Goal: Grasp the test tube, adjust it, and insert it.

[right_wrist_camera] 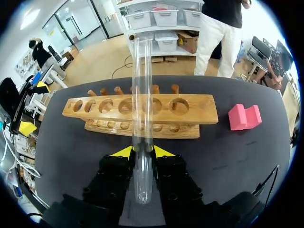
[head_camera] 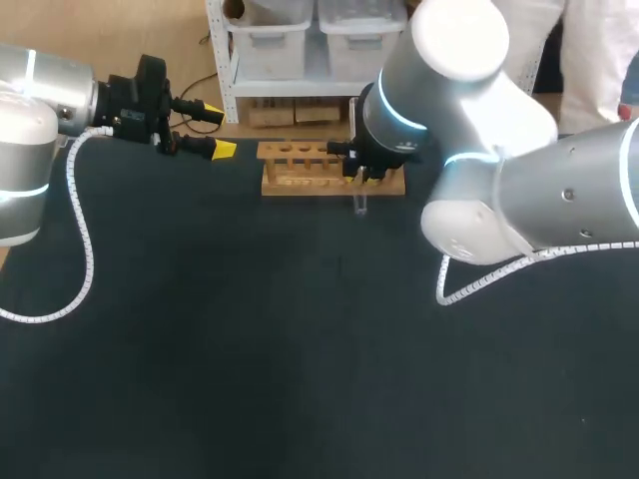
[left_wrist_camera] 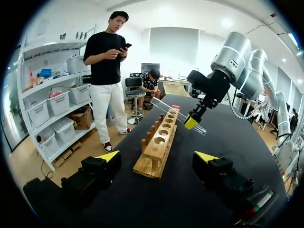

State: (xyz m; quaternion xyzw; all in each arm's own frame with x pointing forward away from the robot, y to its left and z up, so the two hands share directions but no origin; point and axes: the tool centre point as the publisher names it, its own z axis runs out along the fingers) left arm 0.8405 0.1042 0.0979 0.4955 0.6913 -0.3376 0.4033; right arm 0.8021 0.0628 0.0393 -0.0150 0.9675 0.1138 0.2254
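A clear glass test tube is held between the yellow tips of my right gripper, which is shut on it. The tube points out over a wooden rack with a row of round holes. In the head view the right gripper hangs over the rack's right end, and the tube's end shows just in front of the rack. From the left wrist the tube lies slanted above the rack. My left gripper stands open at the rack's left end, apart from it, also seen as the left gripper in the head view.
A pink block lies on the dark table beyond the rack's right end. The rack stands close to the table's far edge.
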